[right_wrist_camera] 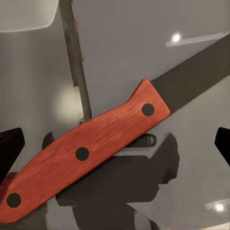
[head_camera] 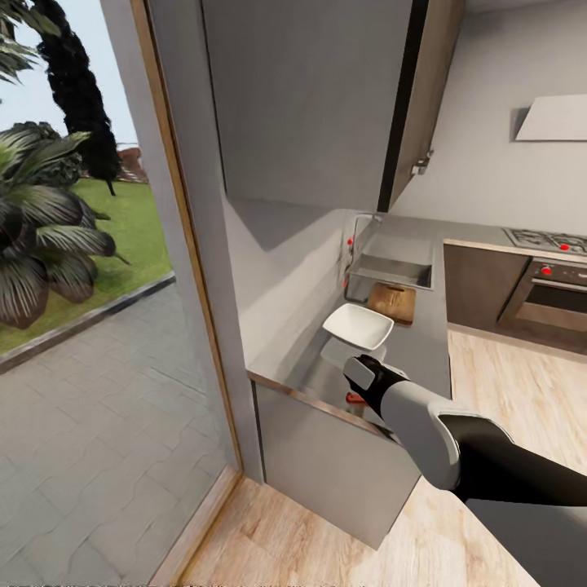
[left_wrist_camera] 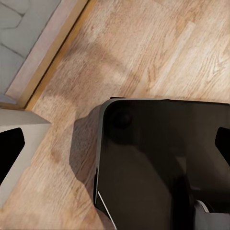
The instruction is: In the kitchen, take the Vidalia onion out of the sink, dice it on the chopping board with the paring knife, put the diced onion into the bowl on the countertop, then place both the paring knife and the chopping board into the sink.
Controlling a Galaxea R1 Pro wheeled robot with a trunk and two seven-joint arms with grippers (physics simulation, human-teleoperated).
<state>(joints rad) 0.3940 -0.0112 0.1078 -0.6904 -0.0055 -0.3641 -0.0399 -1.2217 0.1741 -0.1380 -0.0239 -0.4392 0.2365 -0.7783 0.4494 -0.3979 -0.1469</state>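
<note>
Nearest the head camera was the robot's white-and-black right arm, reaching out over the near end of the long grey glossy counter (head_camera: 424, 342). Its right end effector (head_camera: 359, 390) hovered just above a bit of red-orange poking out below it, which was the paring knife's handle (head_camera: 355, 398). From up here I couldn't tell how wide it stood. Just past it sat the shallow white squarish bowl (head_camera: 359, 325), then the brown wooden chopping board (head_camera: 392, 302) beyond, right up against the grey steel sink (head_camera: 397, 259) with its chrome faucet (head_camera: 361, 222). An oven and hob were off to the right, and a glass door with garden plants to the left.

Left wrist view: light wooden floor (left_wrist_camera: 158, 52), the robot's dark glossy base (left_wrist_camera: 163, 163) and a corner of grey cabinet. The left end effector's dark tips sat at both edges, spread wide, holding nothing.

Right wrist view: the slim paring knife with riveted red-orange handle and dark blade (right_wrist_camera: 91, 151) lay flat on the counter, diagonal across the frame. The fingertips (right_wrist_camera: 9, 148) sat far apart on either side, not touching it.
</note>
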